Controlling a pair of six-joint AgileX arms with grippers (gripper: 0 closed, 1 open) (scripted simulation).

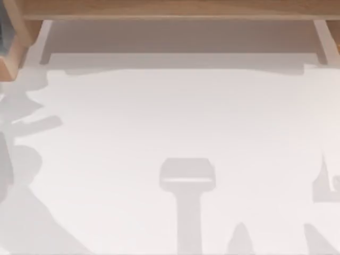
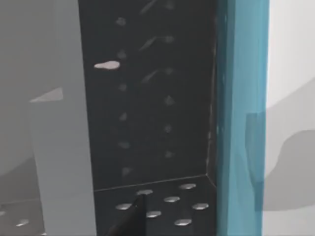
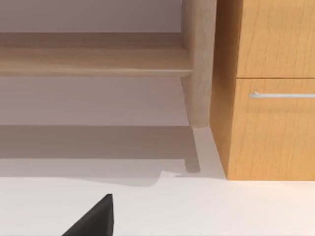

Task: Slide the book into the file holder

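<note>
our left wrist view shows the dark perforated file holder point(image 2: 152, 98) close up, the teal book point(image 2: 243, 113) standing upright against its side wall. we cannot tell our fingers' state on either arm.

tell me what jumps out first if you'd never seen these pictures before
In the left wrist view, a dark perforated file holder fills the middle, with a teal book standing upright against its side wall. The top view is mostly pale table crossed by soft grey shadows, with a wooden edge along its top. In the right wrist view, a wooden cabinet with a metal drawer handle stands past the table.
</note>
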